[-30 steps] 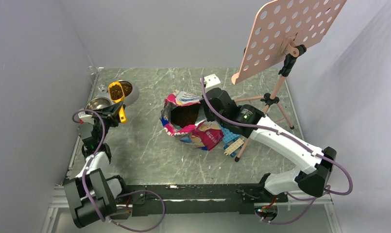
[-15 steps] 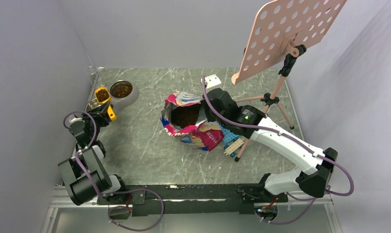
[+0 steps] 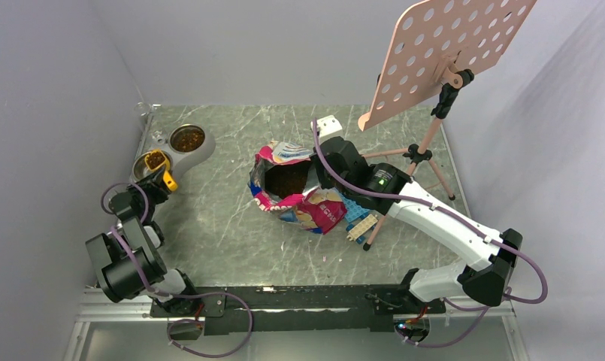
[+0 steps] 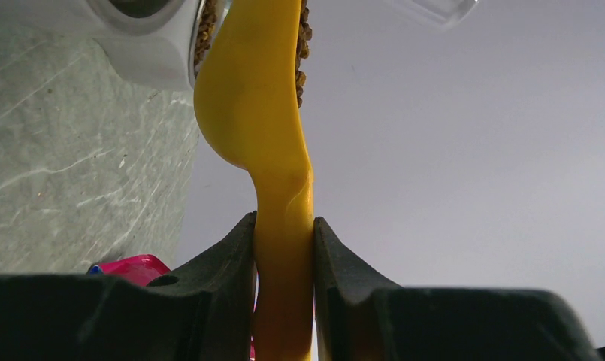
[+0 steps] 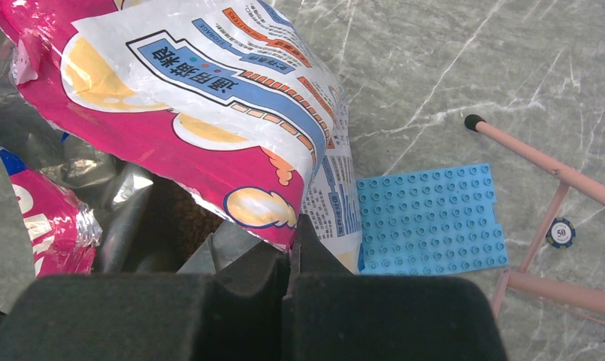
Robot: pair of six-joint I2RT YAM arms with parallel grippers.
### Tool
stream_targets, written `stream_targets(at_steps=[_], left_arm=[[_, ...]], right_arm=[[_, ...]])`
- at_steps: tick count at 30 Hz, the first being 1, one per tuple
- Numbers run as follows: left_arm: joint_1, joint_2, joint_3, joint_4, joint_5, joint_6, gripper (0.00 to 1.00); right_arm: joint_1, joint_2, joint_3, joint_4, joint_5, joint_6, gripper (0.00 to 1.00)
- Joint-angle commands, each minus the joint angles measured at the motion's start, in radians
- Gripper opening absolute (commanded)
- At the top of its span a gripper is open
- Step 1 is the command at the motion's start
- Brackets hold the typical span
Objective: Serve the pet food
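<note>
The left arm [image 3: 126,263] has folded back toward its base since a moment ago. It has drawn the yellow scoop [image 3: 157,160] off the far bowl [image 3: 187,139] and over the near bowl [image 3: 143,165] of the grey bowl stand [image 3: 203,153], well to the left of the pouch [image 3: 318,209]. The left end effector [image 4: 282,233] is clamped on the scoop's handle, one finger pressed to each side. The scoop is loaded with pet food [image 3: 155,159]. More of the brown kibble fills the far bowl, and more lies in the pouch's torn mouth.

The right arm [image 3: 434,218] has not shifted. It reaches in from the right of the pouch, and the right end effector [image 5: 290,248] pinches the pouch's printed edge.

Pale grey walls [image 3: 284,45] close in three sides. The surface [image 3: 224,226] is grey-green marbled stone with the pink pouch crumpled at its middle. A pink perforated music stand [image 3: 449,53] rises to the right of and beyond the pouch, its feet planted on the surface. A blue studded plate [image 5: 431,218] lies flat, partly tucked under the pouch's right side. A small chip [image 5: 560,233] marked 50 sits farther right of the pouch, beside a leg of the music stand.
</note>
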Motion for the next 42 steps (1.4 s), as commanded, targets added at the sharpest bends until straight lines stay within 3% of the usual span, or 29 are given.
stream_targets(at_steps=[1,9,20,24,42], left_arm=[[0.006,-0.051,0.007,-0.046,-0.032,-0.019,0.0],[0.006,-0.063,0.076,-0.259,-0.01,-0.051,0.0],[0.011,-0.14,0.276,-0.848,-0.07,-0.005,0.0],[0.021,-0.107,0.391,-1.1,-0.029,0.01,0.0],[0.024,0.155,1.007,-1.91,0.017,0.202,0.0]], right_arm=[[0.002,-0.06,0.014,0.035,0.027,-0.017,0.0],[0.002,-0.055,0.022,0.032,0.022,-0.015,0.0],[0.002,-0.056,0.025,0.029,0.021,-0.015,0.0],[0.002,-0.054,0.027,0.031,0.021,-0.015,0.0],[0.002,-0.049,0.032,0.025,0.024,-0.011,0.0]])
